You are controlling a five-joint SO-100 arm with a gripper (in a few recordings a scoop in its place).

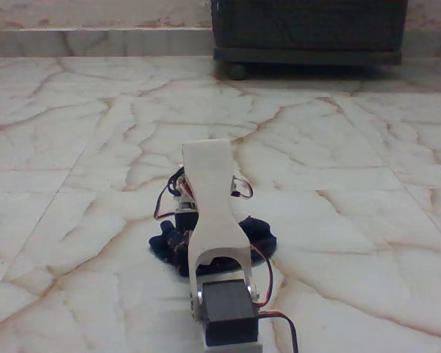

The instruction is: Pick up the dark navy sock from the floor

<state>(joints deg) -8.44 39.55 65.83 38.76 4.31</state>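
From where I am standing the white arm [212, 213] is blocking most of what matters. It is reaching away from the camera down the lower middle of the fixed view, and its flat white link is covering the gripper [182, 220] almost entirely; only a dark block and a bit of wiring are peeking out at the left of the link, so I cannot tell whether the jaws are apart or closed, or whether they are touching anything. The arm's base is being cut off by the bottom edge, just under one black servo block [229, 312].

One sock [259, 234] is lying on the floor [73, 147], a dark navy bundle showing on both sides of the arm in the lower centre of the frame. Its middle is hidden behind the link, so its full shape is hard to make out.

Thin red and black wires [268, 283] are looping beside the arm.

One dark cabinet [309, 29] is sitting at the upper right, cut off by the top edge, with one round foot [237, 71] showing clearly.
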